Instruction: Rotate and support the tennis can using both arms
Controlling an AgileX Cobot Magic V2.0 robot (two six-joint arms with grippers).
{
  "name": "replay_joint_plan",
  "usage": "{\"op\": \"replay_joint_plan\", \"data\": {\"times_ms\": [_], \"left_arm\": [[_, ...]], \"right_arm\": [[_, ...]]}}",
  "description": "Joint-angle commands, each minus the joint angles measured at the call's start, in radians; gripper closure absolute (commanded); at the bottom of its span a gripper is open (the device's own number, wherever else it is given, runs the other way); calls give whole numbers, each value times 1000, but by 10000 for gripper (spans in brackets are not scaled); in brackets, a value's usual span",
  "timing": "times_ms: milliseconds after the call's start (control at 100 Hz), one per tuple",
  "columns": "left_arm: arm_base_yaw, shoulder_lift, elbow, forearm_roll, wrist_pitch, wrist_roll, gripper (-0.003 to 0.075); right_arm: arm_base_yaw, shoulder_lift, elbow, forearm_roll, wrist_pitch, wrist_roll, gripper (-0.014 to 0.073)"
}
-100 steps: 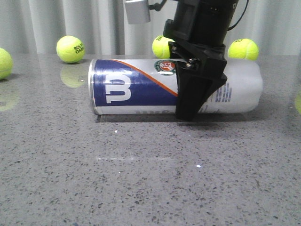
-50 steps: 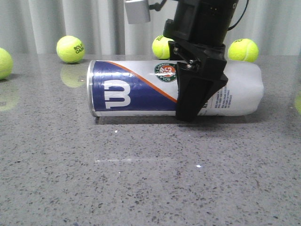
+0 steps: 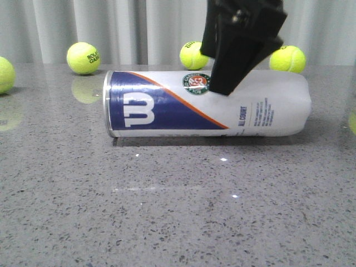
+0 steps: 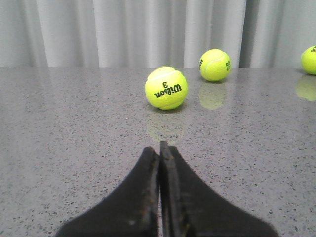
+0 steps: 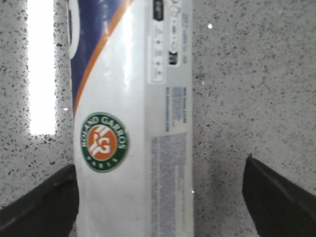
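The tennis can (image 3: 206,103) lies on its side on the grey table (image 3: 167,211), metal end to the left, with the navy panel, white W, orange stripe and round emblem facing the front camera. My right gripper (image 3: 225,83) hangs just above the can's middle. In the right wrist view the right gripper (image 5: 160,197) is open wide. The can (image 5: 133,118) lies between the fingers, close to one finger (image 5: 44,207) and well apart from the other. My left gripper (image 4: 160,148) is shut and empty, low over bare table. It does not show in the front view.
Tennis balls lie along the table's far edge by the curtain: one (image 3: 83,58) at the left, one (image 3: 192,54) behind the can, one (image 3: 287,58) at the right, one (image 3: 3,74) at the far left edge. In the left wrist view a Wilson ball (image 4: 166,88) lies ahead of the shut fingers.
The right gripper has let go of the can and risen above it. The can has rolled a little, but the W still lies on its side.
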Motion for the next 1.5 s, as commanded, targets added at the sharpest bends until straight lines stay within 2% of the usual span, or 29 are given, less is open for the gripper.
{"op": "replay_joint_plan", "data": {"times_ms": [0,100,150,220,290,410,520,640,900,1490], "left_arm": [[-5,-39,47,-9,-76,-8,741],[-5,-39,47,-9,-76,-8,741],[-5,-39,47,-9,-76,-8,741],[-5,-39,47,-9,-76,-8,741],[-5,-39,47,-9,-76,-8,741],[-5,-39,47,-9,-76,-8,741],[-5,-39,47,-9,-76,-8,741],[-5,-39,47,-9,-76,-8,741],[-5,-39,47,-9,-76,-8,741],[-5,-39,47,-9,-76,-8,741]], "right_arm": [[-2,-78,-31,6,-30,-7,-63],[-2,-112,-31,6,-36,37,-62],[-2,-127,-31,1,-41,109,-51],[-2,-143,-31,-30,-44,240,11],[-2,-156,-31,-75,-45,399,135],[-2,-170,-31,-165,-45,657,451],[-2,-187,-31,-224,-46,852,665],[-7,-208,-29,-246,-46,1014,659],[-79,-308,80,-244,-102,1204,659],[-424,-744,546,-206,-390,1226,659]]}}
